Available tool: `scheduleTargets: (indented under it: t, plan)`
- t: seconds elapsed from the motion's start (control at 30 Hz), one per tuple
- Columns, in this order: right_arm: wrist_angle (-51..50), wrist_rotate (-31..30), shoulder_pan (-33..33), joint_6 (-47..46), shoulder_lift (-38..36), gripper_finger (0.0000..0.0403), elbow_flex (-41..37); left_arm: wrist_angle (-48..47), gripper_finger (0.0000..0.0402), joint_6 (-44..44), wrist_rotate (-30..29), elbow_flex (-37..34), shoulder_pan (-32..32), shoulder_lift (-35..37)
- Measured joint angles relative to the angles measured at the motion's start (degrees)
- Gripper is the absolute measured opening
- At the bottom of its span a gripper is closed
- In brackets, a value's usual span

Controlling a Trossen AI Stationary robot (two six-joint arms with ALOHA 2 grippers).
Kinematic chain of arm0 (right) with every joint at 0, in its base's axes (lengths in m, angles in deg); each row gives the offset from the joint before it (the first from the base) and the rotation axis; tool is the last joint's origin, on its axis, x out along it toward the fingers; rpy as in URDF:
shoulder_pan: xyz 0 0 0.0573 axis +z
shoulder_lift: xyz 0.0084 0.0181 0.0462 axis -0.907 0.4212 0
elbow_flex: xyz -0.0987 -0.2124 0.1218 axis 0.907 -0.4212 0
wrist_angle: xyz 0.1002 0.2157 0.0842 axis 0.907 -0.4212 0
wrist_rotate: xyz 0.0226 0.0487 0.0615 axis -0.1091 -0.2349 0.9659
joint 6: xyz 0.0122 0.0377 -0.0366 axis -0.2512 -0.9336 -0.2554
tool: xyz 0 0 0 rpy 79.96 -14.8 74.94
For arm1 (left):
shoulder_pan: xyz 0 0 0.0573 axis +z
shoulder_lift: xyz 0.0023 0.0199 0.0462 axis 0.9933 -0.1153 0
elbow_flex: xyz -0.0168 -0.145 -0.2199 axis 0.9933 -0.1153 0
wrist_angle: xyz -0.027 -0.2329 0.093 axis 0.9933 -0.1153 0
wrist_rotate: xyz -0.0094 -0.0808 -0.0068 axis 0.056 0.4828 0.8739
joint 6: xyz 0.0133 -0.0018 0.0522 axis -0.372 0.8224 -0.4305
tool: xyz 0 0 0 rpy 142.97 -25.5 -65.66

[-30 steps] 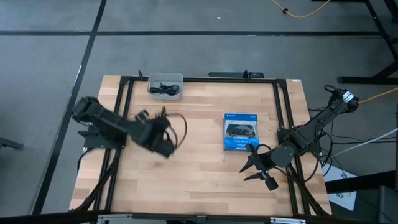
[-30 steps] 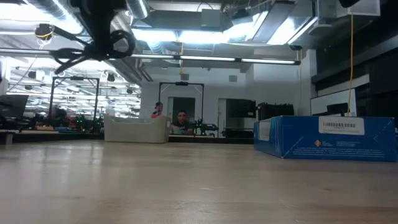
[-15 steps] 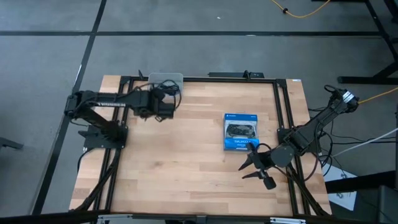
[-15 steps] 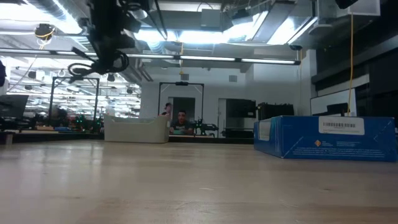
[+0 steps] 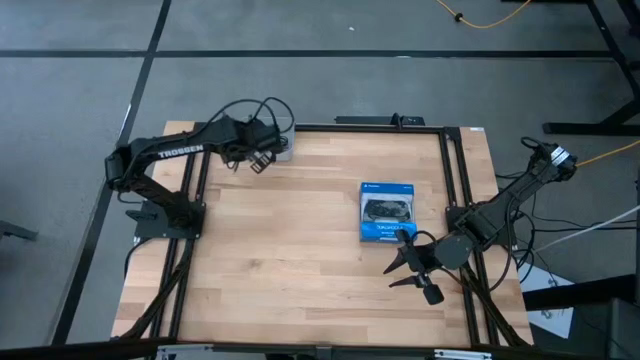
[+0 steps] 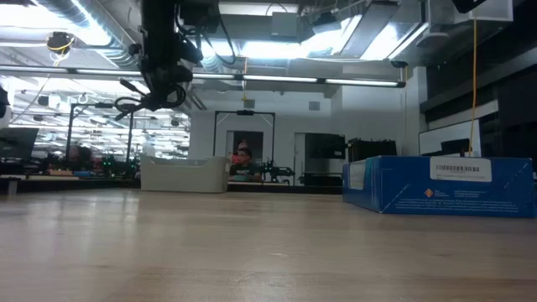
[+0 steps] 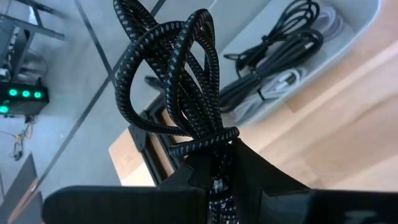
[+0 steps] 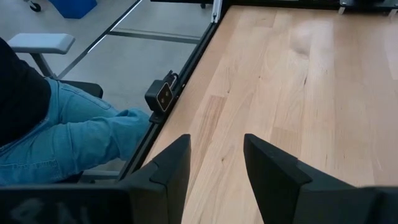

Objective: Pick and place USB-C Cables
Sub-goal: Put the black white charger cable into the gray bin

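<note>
My left gripper [image 5: 262, 142] is shut on a black braided USB-C cable bundle [image 7: 180, 81] and hangs in the air over the far left of the table. It is right by the pale tray [image 7: 348, 37], which holds several black and silvery-grey cables [image 7: 280, 62]. In the low view the bundle [image 6: 134, 104] hangs high above the tray [image 6: 185, 174]. My right gripper [image 8: 214, 162] is open and waits high over the near right part of the table [image 5: 402, 272], touching nothing. My left gripper pinches the black cable bundle between its two fingers where the strands gather [image 7: 214, 149]. The loops [image 7: 161, 56] stick out past the fingertips. The bundle is lifted clear of table and tray.
A flat blue box [image 5: 387, 212] lies right of centre, seen also in the low view [image 6: 440, 184]. A dark frame rail [image 5: 330, 127] runs around the tabletop. A seated person's legs [image 8: 62, 137] are beside the table's edge in the right wrist view. People [image 6: 243, 156] stand far behind.
My left arm has swung from the table's left middle toward the far edge, carrying the black bundle still shut in its fingers, and now reaches the tray. The right arm has kept still.
</note>
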Motion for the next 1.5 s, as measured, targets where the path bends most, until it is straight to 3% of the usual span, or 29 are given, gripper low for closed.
scheduleTargets:
  t: [0.5,1.03,1.17,1.5]
  plan:
    - [0.0,0.0,-0.02,0.02,0.0,0.0153,0.0,20.13,0.0027,-31.59,4.28,0.04,7.08,-0.46]
    - [-0.02,0.0,-0.02,0.03,-0.02,0.0153,0.0,25.75,0.0027,-59.73,7.95,0.09,15.63,-11.78]
    - [-0.02,0.0,-0.02,0.04,-0.02,0.0153,0.0,27.63,0.0027,-63.77,10.95,0.09,15.77,-14.18]
    - [-0.02,0.0,-0.02,0.04,-0.02,0.0153,0.0,32.96,0.0027,-68.5,10.65,0.09,15.35,-16.87]
